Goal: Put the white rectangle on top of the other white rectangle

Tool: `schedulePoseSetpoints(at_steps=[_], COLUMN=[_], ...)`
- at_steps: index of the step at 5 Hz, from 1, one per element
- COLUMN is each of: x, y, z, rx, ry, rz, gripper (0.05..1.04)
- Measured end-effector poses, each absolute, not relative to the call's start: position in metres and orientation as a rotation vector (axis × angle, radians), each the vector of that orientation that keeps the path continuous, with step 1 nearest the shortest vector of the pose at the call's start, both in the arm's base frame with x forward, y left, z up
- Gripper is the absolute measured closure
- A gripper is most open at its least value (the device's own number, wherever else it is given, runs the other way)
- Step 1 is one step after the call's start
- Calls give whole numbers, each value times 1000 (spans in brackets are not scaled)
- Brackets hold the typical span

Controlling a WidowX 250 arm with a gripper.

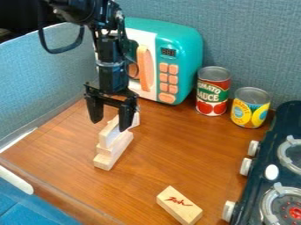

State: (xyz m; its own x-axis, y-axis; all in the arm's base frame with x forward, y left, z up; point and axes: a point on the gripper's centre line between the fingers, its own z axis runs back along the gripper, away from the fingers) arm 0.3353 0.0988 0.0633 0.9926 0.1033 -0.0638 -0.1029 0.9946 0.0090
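Far end of upper pale block (107, 134) hidden behind gripper (110, 125). Block slim, straight-edged, atop lower block (110, 157), nearer wooden surface's (176, 154) left edge than right. Jaws wide apart.

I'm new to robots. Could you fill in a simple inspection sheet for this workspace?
Surface: brown wood-grain tabletop.
Job's things: stack of pale blocks, a narrower piece on top; exact count unclear.
Clutter: wooden block with red writing, near the front edge; red-labelled can and yellow-and-blue can at the back.
Gripper: black gripper, fingers apart, low over the stack; contact cannot be told.
Cables: black cable looping beside the arm.
Surroundings: teal toy microwave behind; toy stove at the right; blue-grey partition.
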Motion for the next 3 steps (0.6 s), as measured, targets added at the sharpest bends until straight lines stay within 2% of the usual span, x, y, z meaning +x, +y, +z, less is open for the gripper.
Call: schedulePoseSetpoints(at_steps=[1,2,3], x=[324,310,303], y=[89,71,69], z=[81,109,119], rx=[3,-27,-15], ry=[-10,-140,-169], rz=[52,-66,-107], gripper=[83,83,83])
